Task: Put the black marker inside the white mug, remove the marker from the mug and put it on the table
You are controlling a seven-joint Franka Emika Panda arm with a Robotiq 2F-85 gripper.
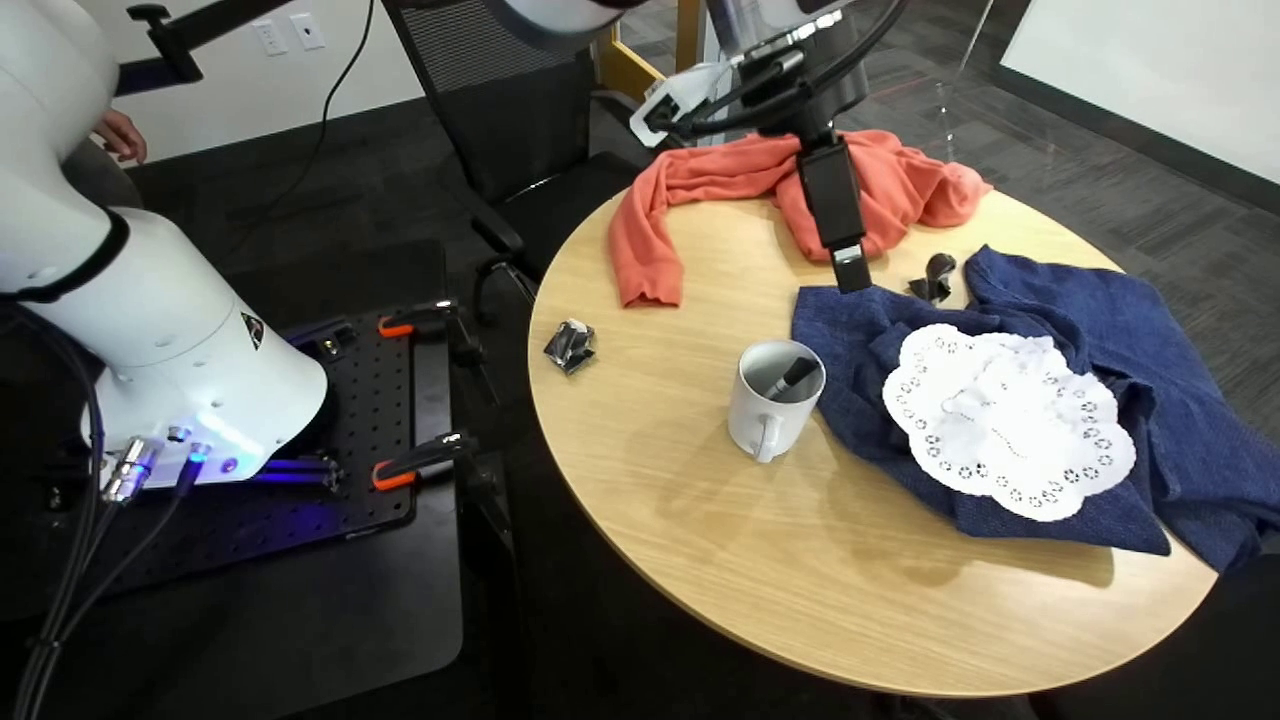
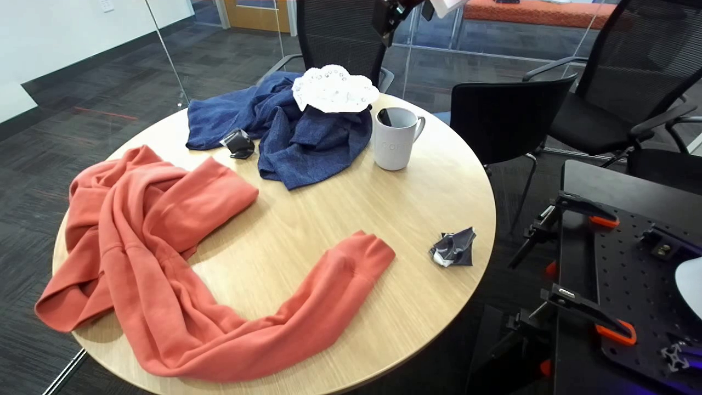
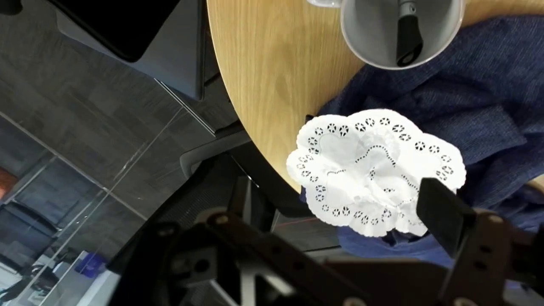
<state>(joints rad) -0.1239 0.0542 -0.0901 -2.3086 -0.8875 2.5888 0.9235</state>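
Observation:
The white mug (image 1: 748,415) stands upright on the light wooden table (image 1: 660,500), and it shows in both exterior views (image 2: 392,145). The black marker (image 1: 797,373) leans inside the mug with its dark end near the rim; its lower part is hidden in an exterior view (image 2: 385,117). In the wrist view the marker (image 3: 409,40) lies across the inside of the mug (image 3: 369,32) at the top edge. My gripper (image 3: 335,199) is open and empty, its fingers wide apart, with the doily showing beyond them. In an exterior view the gripper (image 1: 851,270) hangs in the air above the table, apart from the mug.
A white lace doily (image 1: 1010,425) lies on a crumpled navy cloth (image 1: 1180,400) beside the mug. An orange-red garment (image 2: 164,263), a dark clip-like object (image 2: 238,144) and a crumpled dark wrapper (image 2: 455,248) also lie on the table. Black chairs (image 2: 507,120) stand around it.

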